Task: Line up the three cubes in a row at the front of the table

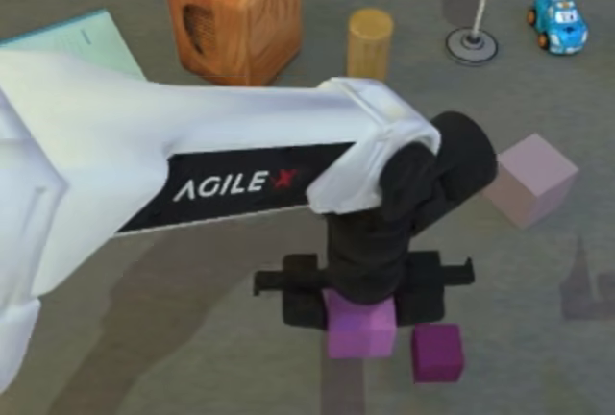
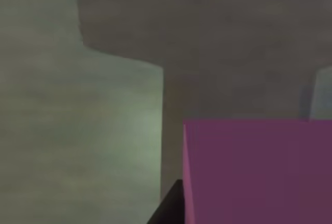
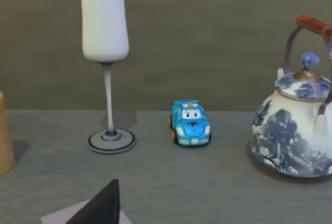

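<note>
While the left pincer (image 1: 360, 290) sits low at the front of the worktop (image 1: 192, 357), the violet cube (image 1: 361, 327) lies directly beneath it, between its 2 dark fingers, which stand wide to either side. Whether they press the cube or stand just clear, I cannot tell; the left wrist view shows the cube (image 2: 258, 172) filling the near corner with 1 finger (image 2: 168, 207) beside it.

Just beside it on the right rests the small magenta cube (image 1: 438, 352), apart by a thin gap, so only 1 of the row looks placed. The mauve cube (image 1: 532, 178) lies well apart, back and to the right, nearer the right arm, whose pincer is away from it; its state I cannot tell.

The kettle (image 3: 293, 130) is a container, contents hidden.
</note>
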